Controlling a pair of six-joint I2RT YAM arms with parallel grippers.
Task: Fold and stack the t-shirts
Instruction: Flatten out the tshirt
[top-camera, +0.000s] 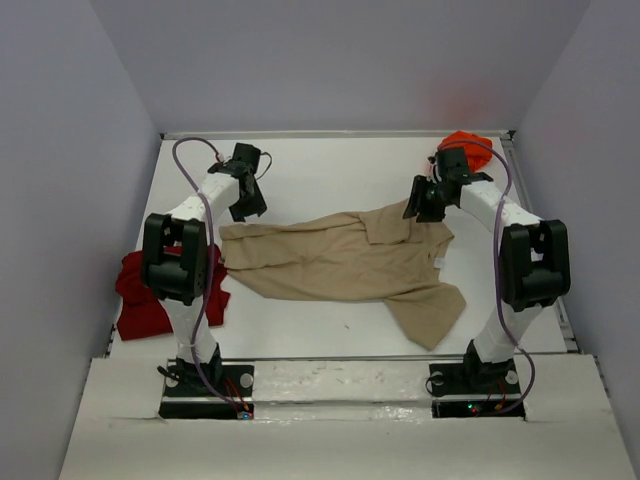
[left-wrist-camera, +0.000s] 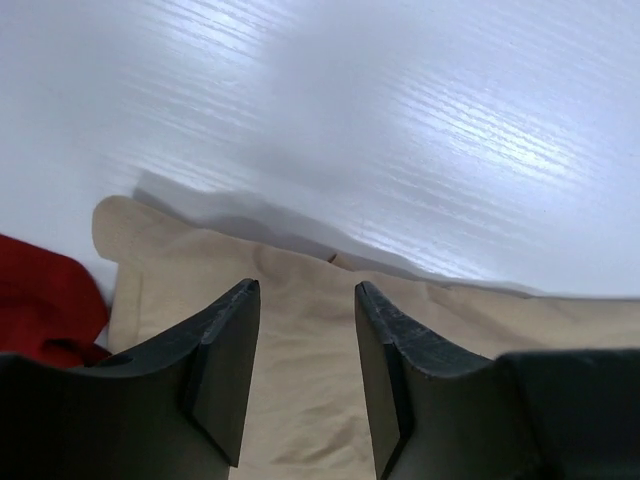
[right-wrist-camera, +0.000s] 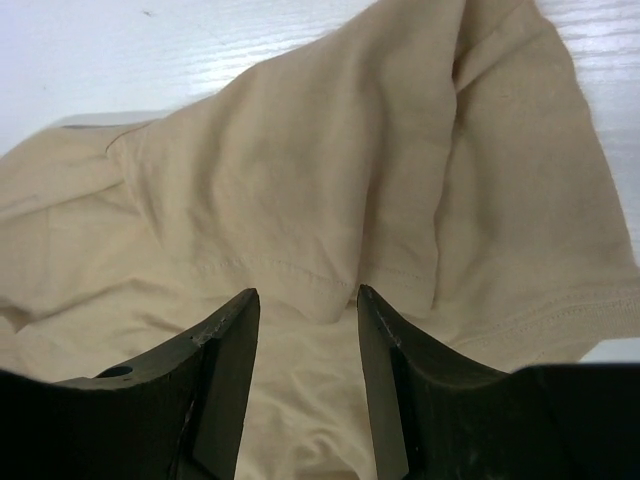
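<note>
Trouble looms: the tan t-shirt lies rumpled on the white table, one sleeve doubled over. The left gripper and right gripper hang over its opposite ends, jaws parted and empty. Pinching both layers would likely lock that crease into the fold.

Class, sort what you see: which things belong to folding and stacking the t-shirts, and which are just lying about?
Job in hand: tan t-shirt, dark red t-shirt, orange t-shirt.
Only surroundings, nothing loose: white table, grey wall.
</note>
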